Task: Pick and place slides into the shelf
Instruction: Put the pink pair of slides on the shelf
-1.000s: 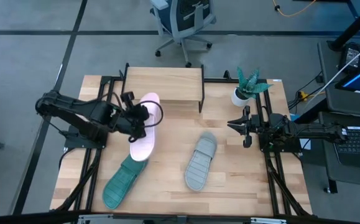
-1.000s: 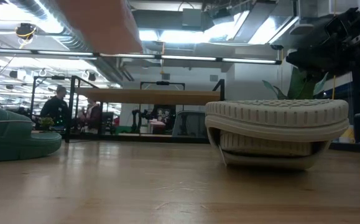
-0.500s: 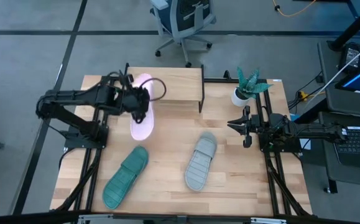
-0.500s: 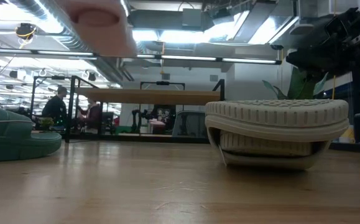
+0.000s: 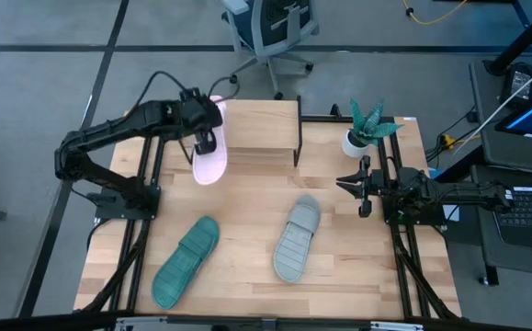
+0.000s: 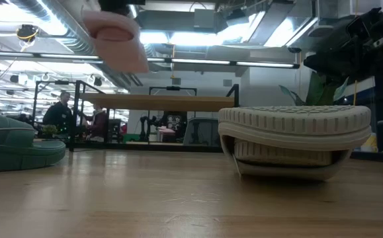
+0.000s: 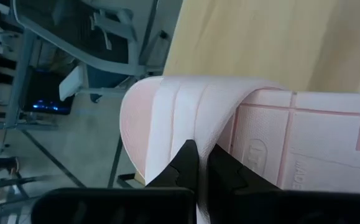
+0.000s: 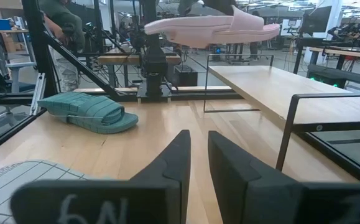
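Observation:
My left gripper (image 5: 205, 138) is shut on the pale pink slide (image 5: 209, 164) and holds it in the air at the left end of the shelf (image 5: 252, 124), a low rack with a light plank top and black legs. The slide's far end is over the plank and its near end hangs in front of it. The pink slide also shows in the right wrist view (image 8: 211, 28) and the low view (image 6: 115, 36). The grey slide (image 5: 296, 241) lies sole up on the table. The teal slide (image 5: 185, 261) lies at the near left. My right gripper (image 5: 356, 193) waits at the right, open by a narrow gap, empty. My left gripper pinches the edge of the pink slide's wide strap (image 7: 183, 134) between its two fingers (image 7: 224, 174). The fingers come from above, pointing down. The slide hangs below them about level, lifted clear of the table and higher than the shelf's plank (image 8: 273, 84).
A small potted plant (image 5: 367, 127) stands at the far right of the table, beside the shelf's right end. An office chair (image 5: 270, 32) stands on the floor beyond the far edge. People show in the room behind the table in the low view (image 6: 62, 112).
My left gripper has gone toward the table's far edge, carrying the pink slide from the table's middle left to the shelf's left end. The slide has stayed lifted clear, and its far end now reaches over the plank. The teal slide lies uncovered.

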Tool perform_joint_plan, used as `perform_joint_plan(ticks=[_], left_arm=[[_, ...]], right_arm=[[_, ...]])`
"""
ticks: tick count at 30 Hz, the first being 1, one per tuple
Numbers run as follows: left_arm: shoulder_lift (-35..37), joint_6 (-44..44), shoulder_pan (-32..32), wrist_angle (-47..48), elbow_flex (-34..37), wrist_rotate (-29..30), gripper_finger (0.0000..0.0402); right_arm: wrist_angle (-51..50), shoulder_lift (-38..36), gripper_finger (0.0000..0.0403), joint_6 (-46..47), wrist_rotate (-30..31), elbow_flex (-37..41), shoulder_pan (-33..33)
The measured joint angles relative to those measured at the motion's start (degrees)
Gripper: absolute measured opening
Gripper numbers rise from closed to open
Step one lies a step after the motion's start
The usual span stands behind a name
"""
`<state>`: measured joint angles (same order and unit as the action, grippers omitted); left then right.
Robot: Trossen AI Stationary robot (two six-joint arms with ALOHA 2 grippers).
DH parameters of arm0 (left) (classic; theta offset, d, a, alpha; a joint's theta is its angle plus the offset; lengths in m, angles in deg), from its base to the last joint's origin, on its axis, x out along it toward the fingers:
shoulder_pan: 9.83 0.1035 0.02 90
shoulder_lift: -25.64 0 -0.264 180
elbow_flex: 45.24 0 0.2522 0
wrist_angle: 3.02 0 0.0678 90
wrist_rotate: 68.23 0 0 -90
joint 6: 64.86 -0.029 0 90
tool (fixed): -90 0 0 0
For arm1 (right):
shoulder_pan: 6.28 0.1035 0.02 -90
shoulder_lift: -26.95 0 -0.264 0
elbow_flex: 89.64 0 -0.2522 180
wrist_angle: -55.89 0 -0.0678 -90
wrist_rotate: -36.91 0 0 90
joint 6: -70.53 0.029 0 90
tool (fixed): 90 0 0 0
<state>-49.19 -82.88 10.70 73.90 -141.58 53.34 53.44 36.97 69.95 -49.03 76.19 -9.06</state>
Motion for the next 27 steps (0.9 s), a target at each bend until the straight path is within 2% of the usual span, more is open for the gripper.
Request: perform_joint_plan(ticks=[12, 15, 19, 27], left_arm=[[0.0, -9.9, 11.4, -5.4, -0.1, -8.5, 0.0002], [0.0, -11.9, 14.2, -5.4, -0.1, -9.0, 0.0002], [0.0, -13.1, 17.6, -6.3, -0.1, -13.8, 0.0002], [-0.1, -15.5, 22.1, -6.7, -0.1, -18.9, 0.0002]], right_arm=[[0.0, 0.0, 0.0058, -0.1, 0.0, 0.0, 0.0], [0.0, 0.0, 0.0058, -0.1, 0.0, 0.0, 0.0], [0.0, 0.0, 0.0058, -0.1, 0.0, 0.0, 0.0], [0.0, 0.0, 0.0058, 0.0, 2.3, 0.0, 0.0]])
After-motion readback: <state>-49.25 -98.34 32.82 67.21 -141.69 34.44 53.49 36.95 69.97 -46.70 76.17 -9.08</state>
